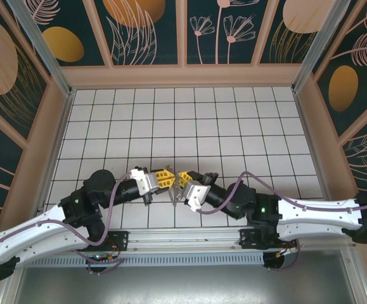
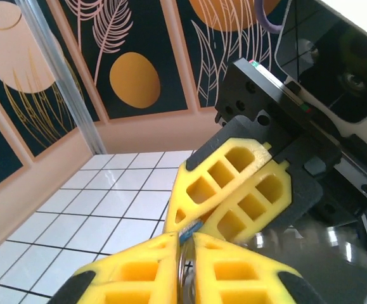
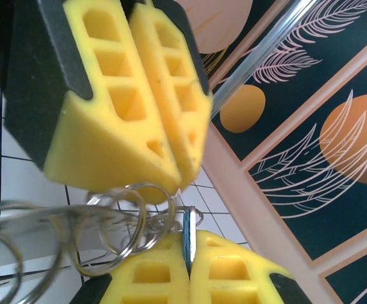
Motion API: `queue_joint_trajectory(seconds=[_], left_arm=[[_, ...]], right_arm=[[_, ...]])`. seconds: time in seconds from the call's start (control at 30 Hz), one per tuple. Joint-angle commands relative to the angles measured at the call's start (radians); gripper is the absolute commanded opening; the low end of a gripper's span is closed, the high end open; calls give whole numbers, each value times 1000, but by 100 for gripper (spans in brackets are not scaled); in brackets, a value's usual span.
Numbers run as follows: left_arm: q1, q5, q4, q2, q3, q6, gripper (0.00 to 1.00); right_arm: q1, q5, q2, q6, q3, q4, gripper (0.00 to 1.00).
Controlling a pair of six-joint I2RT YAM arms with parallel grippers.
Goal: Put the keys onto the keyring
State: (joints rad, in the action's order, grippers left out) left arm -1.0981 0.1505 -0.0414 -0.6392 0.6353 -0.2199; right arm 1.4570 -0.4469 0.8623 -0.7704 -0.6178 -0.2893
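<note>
My two grippers meet tip to tip high over the white tiles, the left gripper coming from the left and the right gripper from the right. In the right wrist view my right gripper is shut on the key, whose thin blue edge stands between the yellow pads. The keyring shows as linked metal rings hanging beside the key, under the left fingers. In the left wrist view my left gripper pinches the keyring in a narrow slit, with the key just above it.
The white tiled floor stretches away behind the grippers. Patterned walls with a peach ledge close it in on three sides, with metal posts at the corners. The arm bases sit on the rail at the near edge.
</note>
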Motion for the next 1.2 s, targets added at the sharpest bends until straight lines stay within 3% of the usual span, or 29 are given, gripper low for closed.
queue_joint_trajectory(seconds=[0.0, 0.27, 0.4, 0.5, 0.67, 1.0, 1.17], left_arm=[[-1, -50, -35, 28, -46, 29, 33], [-1, -206, -128, 185, -187, 108, 52], [0, -302, -123, 214, -219, 137, 72], [-1, -312, -129, 216, -239, 146, 98], [0, -362, -177, 231, -284, 175, 99], [0, -706, -89, 313, -329, 276, 99], [-1, -805, -43, 367, -345, 309, 99]], right_arm=[[16, -44, 25, -24, -58, -59, 0], [-71, 3, 80, 81, -152, 94, 0], [-112, 3, 148, 124, -197, 146, 0], [-147, 24, 189, 155, -230, 175, 0], [-235, 84, 297, 223, -323, 270, 0], [-481, 288, 658, 353, -607, 416, 0], [-577, 382, 817, 386, -745, 433, 0]])
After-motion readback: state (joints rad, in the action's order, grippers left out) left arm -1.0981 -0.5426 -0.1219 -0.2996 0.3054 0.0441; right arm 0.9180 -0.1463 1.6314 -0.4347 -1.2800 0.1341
